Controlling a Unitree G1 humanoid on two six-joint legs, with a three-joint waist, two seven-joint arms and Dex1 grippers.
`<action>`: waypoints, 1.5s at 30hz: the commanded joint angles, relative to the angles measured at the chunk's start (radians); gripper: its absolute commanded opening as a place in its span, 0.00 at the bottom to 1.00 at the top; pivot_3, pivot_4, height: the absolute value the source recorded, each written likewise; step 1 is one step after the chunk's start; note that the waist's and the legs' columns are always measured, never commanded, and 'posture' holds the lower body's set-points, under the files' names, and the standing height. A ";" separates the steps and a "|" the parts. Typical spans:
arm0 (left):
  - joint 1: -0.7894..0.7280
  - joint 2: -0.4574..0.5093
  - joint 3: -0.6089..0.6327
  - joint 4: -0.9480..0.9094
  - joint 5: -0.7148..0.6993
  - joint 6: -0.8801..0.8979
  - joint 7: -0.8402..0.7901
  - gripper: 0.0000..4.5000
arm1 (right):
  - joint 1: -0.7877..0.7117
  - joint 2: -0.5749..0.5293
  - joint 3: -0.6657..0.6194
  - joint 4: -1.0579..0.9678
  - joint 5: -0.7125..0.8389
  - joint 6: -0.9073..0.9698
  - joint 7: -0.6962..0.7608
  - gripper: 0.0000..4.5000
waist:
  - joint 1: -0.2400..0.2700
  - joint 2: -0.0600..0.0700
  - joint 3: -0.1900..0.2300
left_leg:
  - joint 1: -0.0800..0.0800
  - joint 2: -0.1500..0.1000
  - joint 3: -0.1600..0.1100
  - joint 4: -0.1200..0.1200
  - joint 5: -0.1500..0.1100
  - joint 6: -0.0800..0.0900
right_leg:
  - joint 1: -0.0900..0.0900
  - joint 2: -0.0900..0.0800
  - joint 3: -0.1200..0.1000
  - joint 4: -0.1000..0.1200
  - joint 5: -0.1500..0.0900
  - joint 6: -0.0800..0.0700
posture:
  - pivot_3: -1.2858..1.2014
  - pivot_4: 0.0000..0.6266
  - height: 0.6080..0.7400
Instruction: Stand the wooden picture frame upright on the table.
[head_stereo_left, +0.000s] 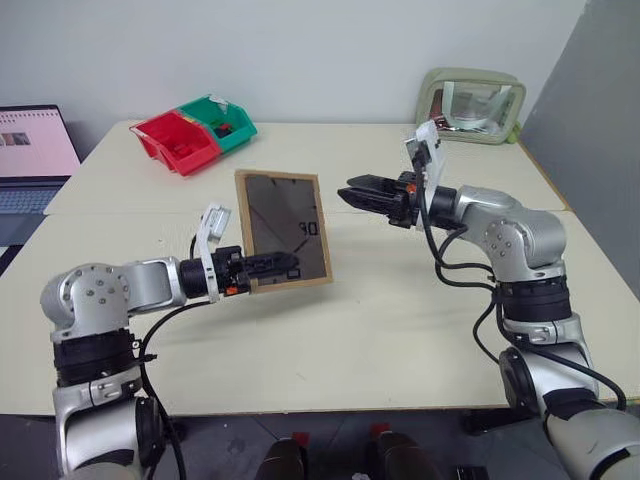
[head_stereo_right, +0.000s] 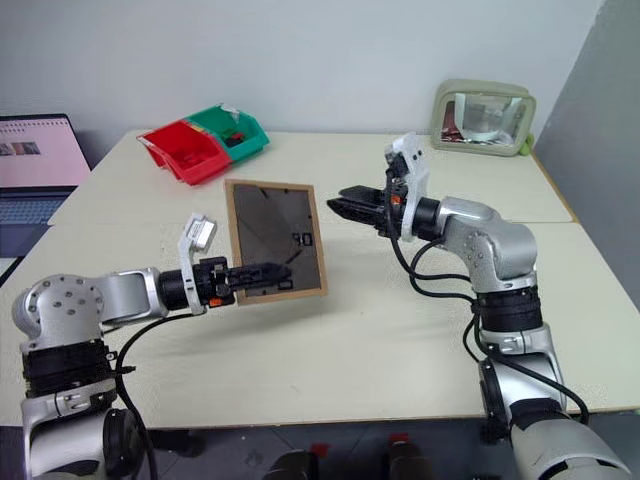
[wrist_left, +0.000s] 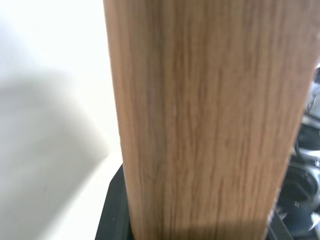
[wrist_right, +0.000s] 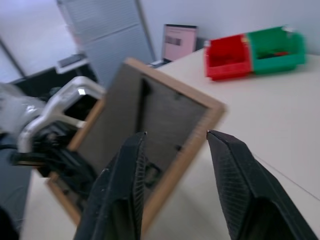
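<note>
Left gripper fingers clamped on left edge of wooden picture frame, holding it upright above the table, dark back facing cam. Right gripper fingers spread, holding nothing, just beside frame's right edge. Red bin & green bin at far left of table, shiny pouch at far right.
</note>
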 joint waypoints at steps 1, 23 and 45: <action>-0.057 0.046 -0.068 -0.013 0.026 -0.102 -0.113 0.19 | -0.046 0.014 0.027 0.003 0.014 -0.035 0.035 0.68 | -0.001 0.000 0.000 | 0.000 0.000 0.000 0.000 0.000 0.000 | 0.000 0.000 0.000 0.000 0.000 0.000 | 0.52 0.24 1.00; -0.080 0.089 -0.143 0.010 0.071 -0.122 -0.238 0.19 | -0.005 -0.080 0.093 -0.226 0.204 0.136 0.221 1.00 | 0.007 0.000 0.000 | -0.020 0.001 -0.002 -0.001 0.001 0.000 | -0.020 -0.006 -0.002 0.001 -0.001 0.000 | 0.52 0.24 1.00; 0.033 0.073 -0.104 0.000 -0.348 0.156 -0.054 0.19 | 0.341 -0.370 0.109 0.235 -0.758 -1.791 -0.246 1.00 | -0.006 0.000 0.001 | -0.017 -0.001 0.002 0.008 0.000 0.002 | -0.016 -0.003 0.001 0.005 0.000 0.002 | 0.52 0.24 1.00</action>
